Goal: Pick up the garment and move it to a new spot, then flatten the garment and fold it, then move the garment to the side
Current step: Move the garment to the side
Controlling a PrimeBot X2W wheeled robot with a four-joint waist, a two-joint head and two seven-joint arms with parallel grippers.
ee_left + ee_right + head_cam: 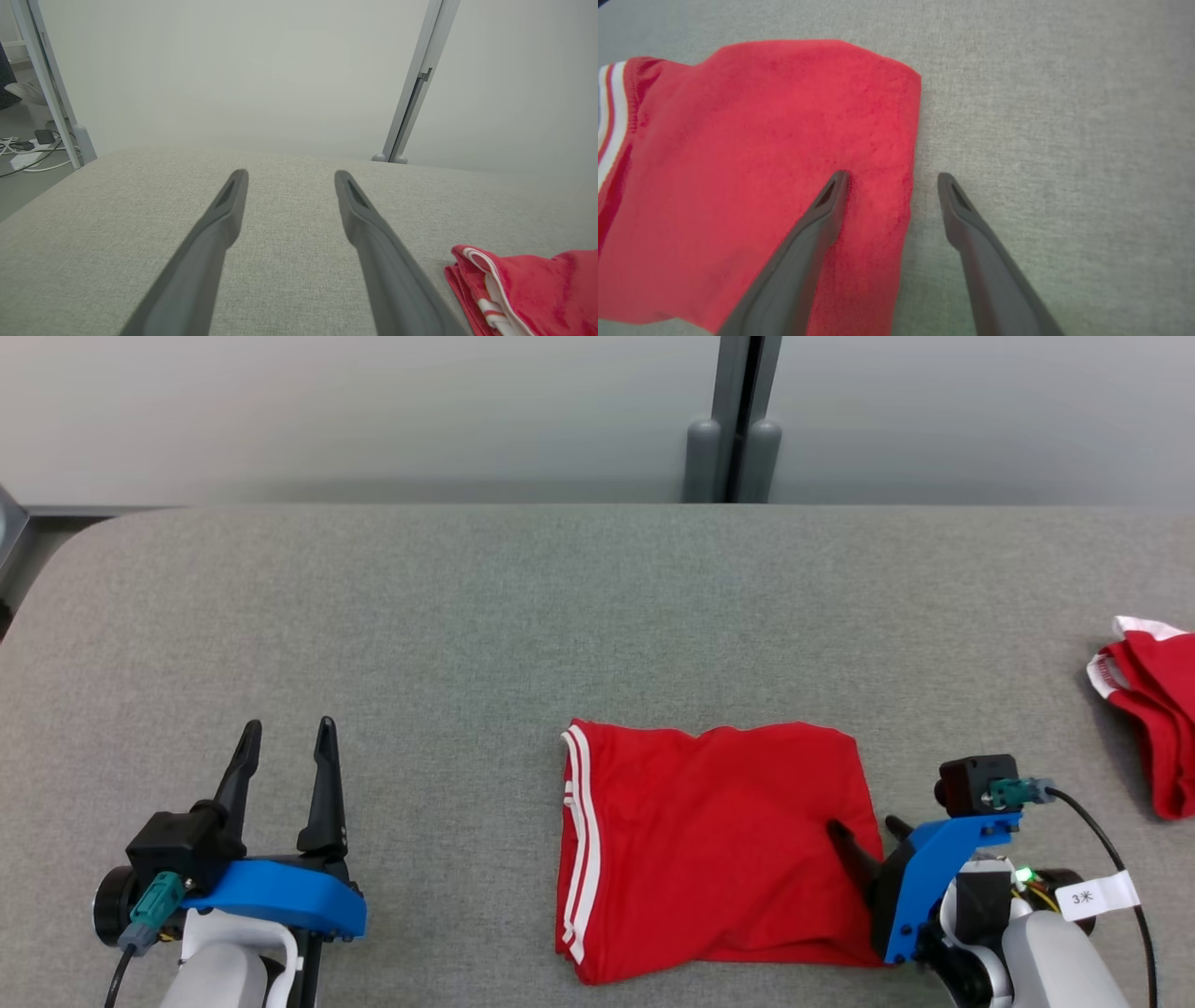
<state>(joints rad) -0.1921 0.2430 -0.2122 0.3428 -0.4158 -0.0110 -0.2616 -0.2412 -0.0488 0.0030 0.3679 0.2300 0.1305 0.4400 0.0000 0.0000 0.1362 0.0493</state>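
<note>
Grey fabric surface (pixel 560 597) before a pale wall (pixel 373 411), bearing a folded red garment (pixel 719 849) with white side stripes. The right jaws stand wide open and empty astride its right edge, one finger (pixel 817 233) over the cloth, the other over bare surface. The left jaws, equally wide and empty, lie well apart from it; a second red garment (pixel 1153 709) lies beyond the right jaws.

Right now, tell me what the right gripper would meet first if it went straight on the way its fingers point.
Probably the right edge of the red garment: the open right gripper straddles it, one finger above cloth, the other above bare grey table. Depth is unclear.
</note>
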